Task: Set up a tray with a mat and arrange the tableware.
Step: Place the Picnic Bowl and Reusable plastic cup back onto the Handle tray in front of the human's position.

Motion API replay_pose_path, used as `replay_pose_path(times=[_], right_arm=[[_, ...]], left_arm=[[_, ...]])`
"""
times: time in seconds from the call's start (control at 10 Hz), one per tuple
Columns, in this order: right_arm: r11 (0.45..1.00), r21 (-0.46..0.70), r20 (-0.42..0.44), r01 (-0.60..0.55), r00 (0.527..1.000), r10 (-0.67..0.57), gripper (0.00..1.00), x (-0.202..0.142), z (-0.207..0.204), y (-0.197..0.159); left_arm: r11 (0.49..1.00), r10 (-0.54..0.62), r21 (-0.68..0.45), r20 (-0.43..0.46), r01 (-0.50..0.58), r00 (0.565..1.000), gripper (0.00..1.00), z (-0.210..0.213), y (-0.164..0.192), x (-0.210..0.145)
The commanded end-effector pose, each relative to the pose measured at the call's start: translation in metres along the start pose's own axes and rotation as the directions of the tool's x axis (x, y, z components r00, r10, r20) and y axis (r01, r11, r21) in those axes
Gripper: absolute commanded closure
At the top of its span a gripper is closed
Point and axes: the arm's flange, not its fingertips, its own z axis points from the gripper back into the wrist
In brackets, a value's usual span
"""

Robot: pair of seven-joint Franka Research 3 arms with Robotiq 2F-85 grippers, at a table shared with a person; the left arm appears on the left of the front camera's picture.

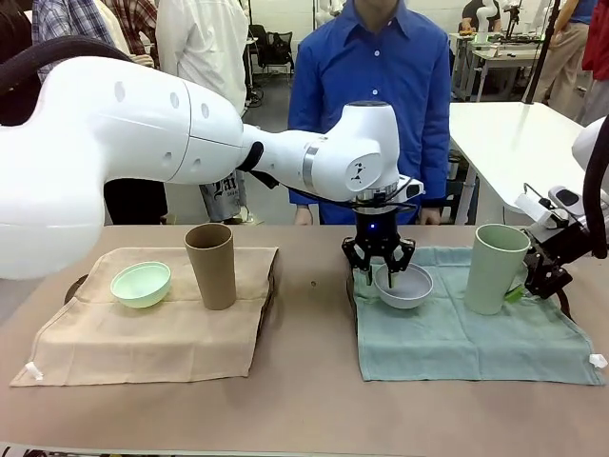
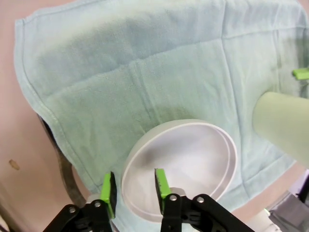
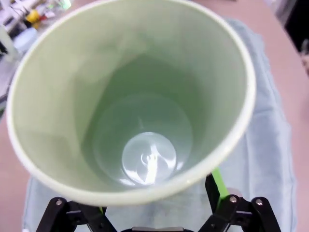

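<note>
On your table point(image 1: 304, 400), the left gripper point(image 2: 134, 189) straddles the white bowl point(image 2: 186, 162) rim, jaws parted; the right gripper point(image 1: 529, 285) flanks the pale green tumbler point(image 1: 495, 267), jaws spread.

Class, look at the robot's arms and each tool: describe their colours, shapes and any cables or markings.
Both arms are white, rounded and glossy. The left arm has a silver joint ring, small black markings and a blue light above its tool. Each tool, left and right, is black with bright green pads. A black cable loops beside the right arm.
</note>
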Motion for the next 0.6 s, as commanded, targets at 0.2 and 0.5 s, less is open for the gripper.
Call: replay_pose_path(times=[0.2, 0.5], right_arm=[[0.984, -0.117, -0.321, 0.137, 0.932, -0.168, 0.01, 0.038, 0.026, 0.03], [0.921, -0.226, -0.338, 0.317, 0.861, -0.379, 0.01, 0.054, 0.061, 0.043]], left_arm=[[0.999, -0.01, -0.04, -0.041, 0.009, 0.999, 0.0, 0.015, 0.008, -0.002], [1.0, -0.016, -0.023, -0.021, 0.016, 1.0, 0.08, 0.04, 0.015, -0.016]])
